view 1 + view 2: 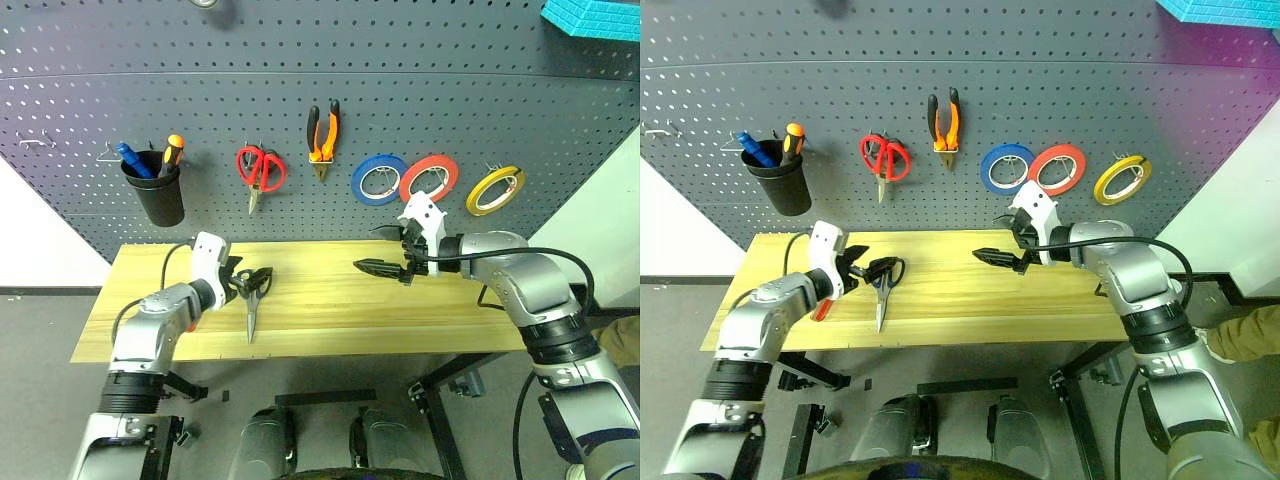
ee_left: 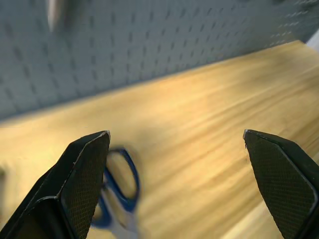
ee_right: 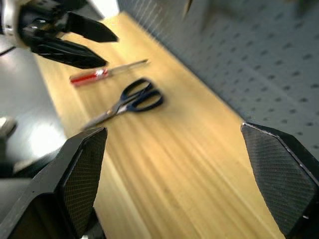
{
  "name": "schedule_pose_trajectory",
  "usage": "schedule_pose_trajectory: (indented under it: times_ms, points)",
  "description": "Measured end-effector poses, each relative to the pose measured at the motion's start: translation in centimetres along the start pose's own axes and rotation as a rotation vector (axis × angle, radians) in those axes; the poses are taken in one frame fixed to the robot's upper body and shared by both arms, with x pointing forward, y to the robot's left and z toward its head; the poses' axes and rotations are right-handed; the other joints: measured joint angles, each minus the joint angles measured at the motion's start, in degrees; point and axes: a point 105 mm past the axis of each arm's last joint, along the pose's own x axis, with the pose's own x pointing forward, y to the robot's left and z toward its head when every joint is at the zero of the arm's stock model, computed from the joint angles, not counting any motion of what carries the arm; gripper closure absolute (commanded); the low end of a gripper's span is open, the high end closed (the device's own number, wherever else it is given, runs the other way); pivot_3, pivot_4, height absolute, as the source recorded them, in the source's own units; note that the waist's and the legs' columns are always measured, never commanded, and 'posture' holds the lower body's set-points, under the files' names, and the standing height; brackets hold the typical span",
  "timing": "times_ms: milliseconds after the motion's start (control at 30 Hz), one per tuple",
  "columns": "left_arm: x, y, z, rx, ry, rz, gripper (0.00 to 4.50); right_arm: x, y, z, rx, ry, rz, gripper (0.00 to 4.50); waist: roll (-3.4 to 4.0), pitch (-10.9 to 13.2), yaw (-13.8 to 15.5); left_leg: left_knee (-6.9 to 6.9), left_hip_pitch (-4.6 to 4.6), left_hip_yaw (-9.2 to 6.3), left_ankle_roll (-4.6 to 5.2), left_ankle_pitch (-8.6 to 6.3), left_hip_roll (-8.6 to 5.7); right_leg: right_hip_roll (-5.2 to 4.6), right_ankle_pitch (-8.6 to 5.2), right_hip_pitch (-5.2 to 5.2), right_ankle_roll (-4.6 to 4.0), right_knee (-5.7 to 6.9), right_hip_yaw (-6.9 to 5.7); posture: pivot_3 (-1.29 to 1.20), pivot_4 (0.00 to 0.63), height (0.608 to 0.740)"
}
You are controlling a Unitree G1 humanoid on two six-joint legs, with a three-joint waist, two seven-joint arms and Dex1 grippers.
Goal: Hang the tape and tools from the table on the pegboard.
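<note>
Dark-handled scissors (image 1: 252, 296) lie flat on the light wooden table (image 1: 340, 315), blades toward its front edge. My left gripper (image 1: 236, 274) hovers open just left of their handles, apart from them; its wrist view has the scissors (image 2: 122, 185) beside one finger. A red-handled screwdriver (image 3: 97, 75) lies on the table close by the left gripper (image 3: 110, 50). My right gripper (image 1: 380, 250) is open and empty above the table's middle. The red tape (image 1: 450, 168) and the orange-and-black pliers (image 1: 329, 125) hang on the pegboard (image 1: 300, 60).
Red-handled scissors (image 1: 261, 168), a blue roll (image 1: 360, 185) and a yellow roll (image 1: 518, 178) hang on the board too. A black cup (image 1: 160, 200) with pens hangs at the left, next to a bare hook (image 1: 35, 142). A teal object (image 1: 590, 18) sits at the top right.
</note>
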Motion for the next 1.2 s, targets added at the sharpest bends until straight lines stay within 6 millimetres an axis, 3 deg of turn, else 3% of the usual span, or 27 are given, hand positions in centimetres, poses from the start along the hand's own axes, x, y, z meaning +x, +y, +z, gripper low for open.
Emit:
schedule_pose_trajectory:
  times_ms: [167,333,567,833,1033,1200]
  points:
    - [-0.4,0.8,-2.9,-0.039,0.089,0.111,0.0,1.0,1.7,0.5,-0.105,-0.076,0.157,0.03,0.0,0.0,0.4,-0.01,-0.01,0.0,0.0,-0.01,0.02,0.0,-0.01,0.0,-0.01,-0.02,-0.01,0.12,0.098,0.74]
    - [-0.3,1.1,-3.7,-0.07,0.11,0.18,0.0,0.8,2.4,0.2,-0.138,-0.076,0.246,0.03,-0.02,0.0,1.9,0.01,-0.01,-0.02,-0.16,-0.11,0.01,-0.1,-0.11,-0.05,-0.21,-0.04,0.0,0.15,0.099,0.74]
    - [0.8,-0.2,-5.7,-0.158,0.202,0.207,0.0,1.7,0.5,0.7,-0.157,-0.021,0.199,0.03,0.0,0.1,2.0,-0.03,-0.24,-0.02,-0.18,-0.12,-0.02,-0.18,-0.1,-0.27,-0.22,-0.08,0.0,0.15,0.109,0.74]
    - [2.8,0.7,-7.3,-0.233,0.359,0.36,0.0,3.1,-1.4,1.4,-0.146,0.028,0.165,0.03,-0.04,0.2,2.0,-0.05,-0.3,-0.03,-0.16,-0.12,-0.04,-0.19,-0.09,-0.31,-0.2,-0.09,-0.01,0.15,0.133,0.74]
    - [3.7,0.1,-8.7,-0.211,0.453,0.379,0.0,3.2,-2.0,1.5,-0.154,0.052,0.173,0.03,-0.11,0.5,1.9,-0.12,-0.33,-0.03,-0.16,-0.13,-0.1,-0.28,-0.09,-0.34,-0.2,-0.14,-0.01,0.14,0.144,0.74]
    - [4.0,0.4,-8.6,-0.18,0.473,0.432,0.0,3.4,-1.8,1.2,-0.151,0.057,0.187,0.03,0.02,0.8,1.9,-0.14,-0.32,-0.03,-0.16,-0.14,-0.12,-0.32,-0.09,-0.34,-0.2,-0.14,-0.01,0.14,0.153,0.74]
